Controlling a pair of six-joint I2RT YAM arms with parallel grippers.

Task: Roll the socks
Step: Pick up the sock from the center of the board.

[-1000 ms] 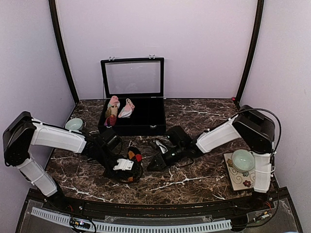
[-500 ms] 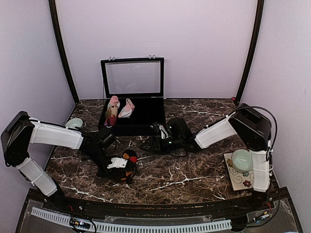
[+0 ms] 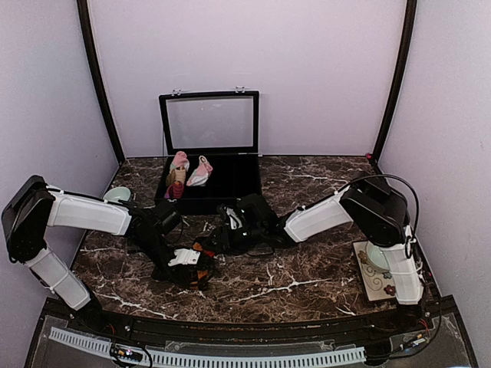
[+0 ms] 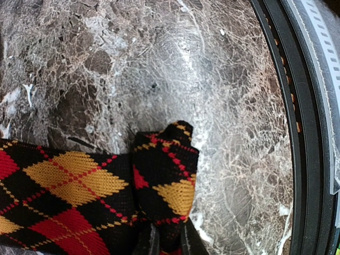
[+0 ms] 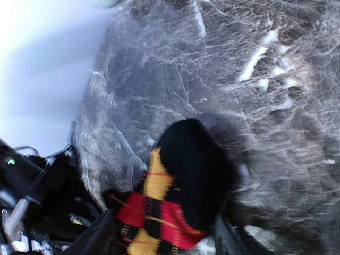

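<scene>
In the last 1 second the right gripper [image 3: 217,243] has swung left across the table [image 3: 307,276] and now stands spread astride the black toe of the argyle sock [image 3: 199,268], which lies near-left, pinched by the left gripper [image 4: 166,243], so 2-handed rolling can likely begin.

Around me stand plain pale lilac walls [image 3: 322,69], evenly lit, with two black poles [image 3: 98,84] curving up at the back corners, and under me lies a dark brown marble table [image 3: 307,287] veined in white, edged on its near side by a black rail [image 3: 230,328].
</scene>
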